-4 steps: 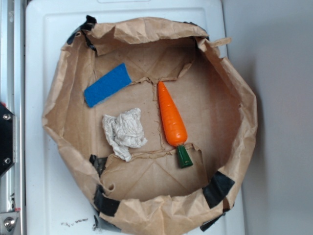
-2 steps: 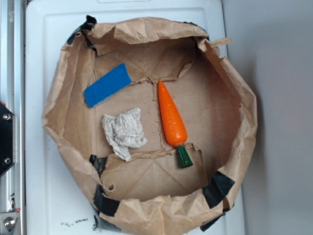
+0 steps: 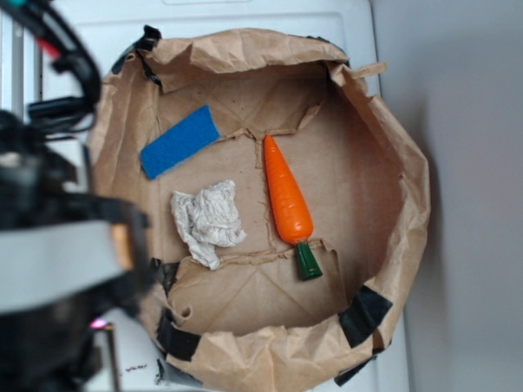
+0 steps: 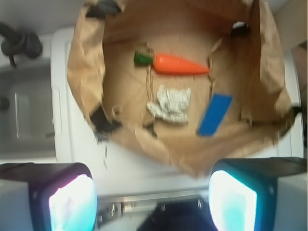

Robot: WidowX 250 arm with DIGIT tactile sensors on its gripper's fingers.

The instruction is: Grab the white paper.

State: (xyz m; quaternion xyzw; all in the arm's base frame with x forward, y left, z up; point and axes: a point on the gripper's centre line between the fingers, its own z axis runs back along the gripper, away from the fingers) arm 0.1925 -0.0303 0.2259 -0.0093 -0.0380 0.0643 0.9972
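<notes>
Claw (image 4: 153,195) open, empty, outside bag (image 3: 392,204), well apart from white paper (image 3: 207,214). Approach step, likely. Next: move over paper beside carrot (image 3: 288,198), descend, close.

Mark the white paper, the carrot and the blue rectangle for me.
white paper (image 3: 207,222), exterior view, middle of the crumpled wad.
carrot (image 3: 286,196), exterior view, middle of the orange body.
blue rectangle (image 3: 179,142), exterior view, centre of the flat face.
</notes>
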